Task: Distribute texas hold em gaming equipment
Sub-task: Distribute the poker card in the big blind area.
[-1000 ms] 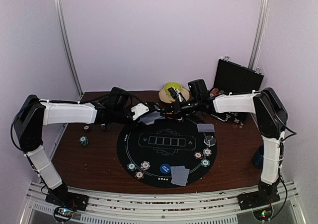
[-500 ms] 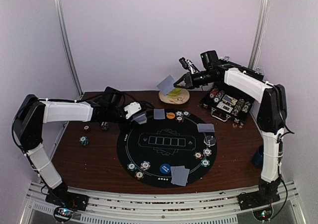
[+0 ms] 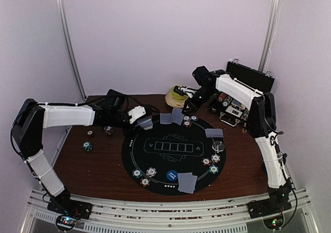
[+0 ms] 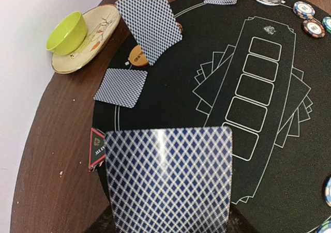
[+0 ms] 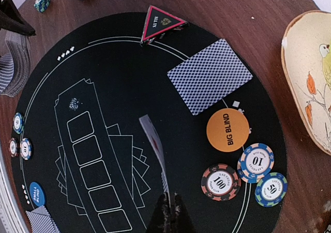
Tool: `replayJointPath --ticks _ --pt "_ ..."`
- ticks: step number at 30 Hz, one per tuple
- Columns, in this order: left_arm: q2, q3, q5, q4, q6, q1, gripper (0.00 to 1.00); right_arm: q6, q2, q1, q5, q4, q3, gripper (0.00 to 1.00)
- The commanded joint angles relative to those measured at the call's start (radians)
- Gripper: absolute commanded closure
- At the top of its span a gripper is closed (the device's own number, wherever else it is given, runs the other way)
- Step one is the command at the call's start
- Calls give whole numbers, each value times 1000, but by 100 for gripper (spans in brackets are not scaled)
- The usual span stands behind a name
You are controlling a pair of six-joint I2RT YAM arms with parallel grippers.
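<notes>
My left gripper [image 3: 140, 120] is shut on a deck of grey-blue-backed cards [image 4: 168, 184] at the mat's far left edge; the deck hides its fingers. My right gripper [image 5: 171, 211] is shut on one card [image 5: 155, 149], held on edge low over the far part of the black round mat [image 3: 138, 146]. That card also shows in the left wrist view [image 4: 150, 22]. One dealt card [image 5: 209, 83] lies flat beside the orange Big Blind disc [image 5: 227, 130]. Three striped chips [image 5: 221, 182] lie by the disc. The red triangle marker [image 5: 160, 22] sits at the mat's edge.
A green bowl [image 4: 67, 32] on its plate [image 4: 101, 24] stands behind the mat. An open chip case [image 3: 235, 106] is at the far right. Card pairs [image 3: 187, 182] [image 3: 214, 133], a blue disc [image 3: 171, 175], a clear disc [image 3: 219, 145] and chips lie round the mat; loose chips [image 3: 88, 146] lie left.
My right arm took a card at the deck, swung it high over the bowl, then came down with it to the far part of the mat. The left arm barely moved.
</notes>
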Motion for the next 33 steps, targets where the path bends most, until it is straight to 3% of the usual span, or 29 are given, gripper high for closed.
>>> replayJointPath --ticks 1,33 --pt "-29 13 35 16 8 2 48 -95 30 36 68 -58 37 100" --pt "6 18 59 18 5 1 48 -170 106 112 266 119 54 99"
